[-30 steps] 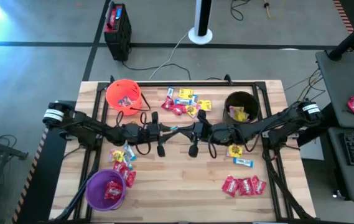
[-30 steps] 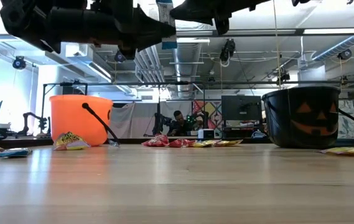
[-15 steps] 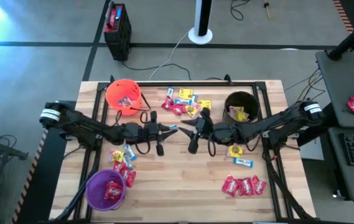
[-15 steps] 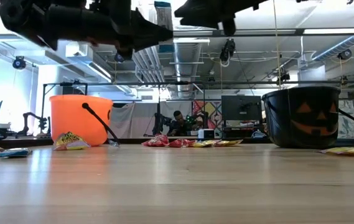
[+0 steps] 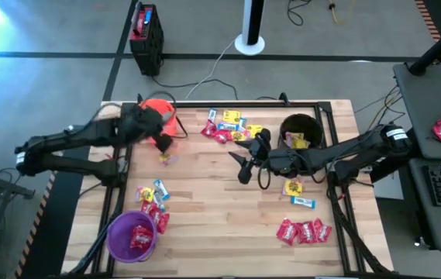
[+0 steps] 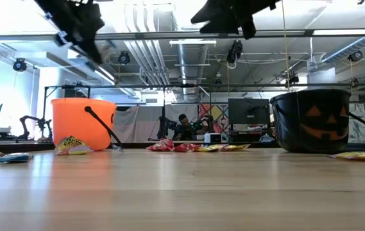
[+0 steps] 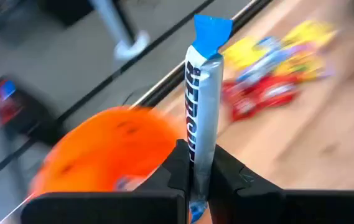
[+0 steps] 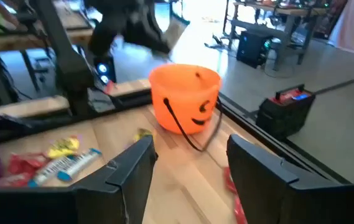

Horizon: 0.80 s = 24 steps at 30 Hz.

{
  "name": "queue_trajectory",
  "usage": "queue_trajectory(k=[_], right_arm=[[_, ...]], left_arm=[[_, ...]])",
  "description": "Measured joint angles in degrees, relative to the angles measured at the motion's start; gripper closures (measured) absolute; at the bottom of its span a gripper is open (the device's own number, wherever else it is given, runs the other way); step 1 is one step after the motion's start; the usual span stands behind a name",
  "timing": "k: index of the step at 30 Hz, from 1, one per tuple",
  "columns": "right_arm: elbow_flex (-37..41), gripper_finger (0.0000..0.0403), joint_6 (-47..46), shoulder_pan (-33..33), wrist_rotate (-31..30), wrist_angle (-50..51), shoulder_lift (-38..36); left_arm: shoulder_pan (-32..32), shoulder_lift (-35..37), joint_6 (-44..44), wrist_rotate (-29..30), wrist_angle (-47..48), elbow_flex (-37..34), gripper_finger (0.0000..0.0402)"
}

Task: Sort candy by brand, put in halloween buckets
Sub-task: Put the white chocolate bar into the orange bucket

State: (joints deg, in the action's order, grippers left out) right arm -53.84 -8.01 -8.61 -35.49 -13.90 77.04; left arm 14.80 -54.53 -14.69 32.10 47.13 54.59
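Observation:
My left gripper (image 5: 162, 146) hangs just in front of the orange bucket (image 5: 154, 116), shut on a blue-and-white candy (image 7: 200, 93). My right gripper (image 5: 243, 159) stands open with nothing between its fingers, above the table's middle, left of the black bucket (image 5: 301, 133). The purple bucket (image 5: 132, 236) stands at the near left with red packets in it. Loose candy lies in a far-middle cluster (image 5: 232, 128), a left cluster (image 5: 152, 203) and a near-right red cluster (image 5: 304, 230). My left gripper pinches the candy between its two fingers near one end (image 7: 196, 180). The candy lies along the fingers, and its blue crimped end (image 7: 211, 30) sticks out well past the fingertips. It is lifted clear of the table, beside the orange bucket.
A yellow packet (image 5: 292, 187) and a blue-and-white one (image 5: 303, 201) lie right of centre. The middle of the table in front of the right gripper is bare wood. A black case (image 5: 146, 31) and a white stand (image 5: 249, 39) are on the floor beyond the far edge.
The two grippers met over the table's middle with the candy between them. My right gripper has opened and let go, drawing slightly toward the right edge. My left gripper has kept the candy and swung toward the far left, up to the orange bucket.

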Motion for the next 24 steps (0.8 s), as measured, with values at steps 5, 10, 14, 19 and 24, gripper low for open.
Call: queue_trajectory(k=[5,10,14,19,24], right_arm=[[0.00,0.0211,-1.06,0.79,-0.13,-0.10,1.73],[0.00,0.0213,-1.42,0.89,-0.10,-0.03,1.83],[0.00,0.0213,-1.42,0.89,-0.10,0.08,1.71],[0.00,0.0213,-1.44,0.89,-0.10,0.17,1.63],[0.00,0.0213,-1.44,0.89,-0.10,0.38,1.63]], left_arm=[[10.45,-2.85,5.75,-3.41,6.24,4.11,0.0394],[21.62,-7.80,13.76,-13.70,6.67,4.48,0.0395],[28.12,-11.96,14.80,-9.58,7.41,4.31,0.0378],[29.98,-13.89,15.71,-8.68,7.48,4.26,0.0315],[29.97,-13.70,15.93,-8.70,7.37,4.33,0.0253]])
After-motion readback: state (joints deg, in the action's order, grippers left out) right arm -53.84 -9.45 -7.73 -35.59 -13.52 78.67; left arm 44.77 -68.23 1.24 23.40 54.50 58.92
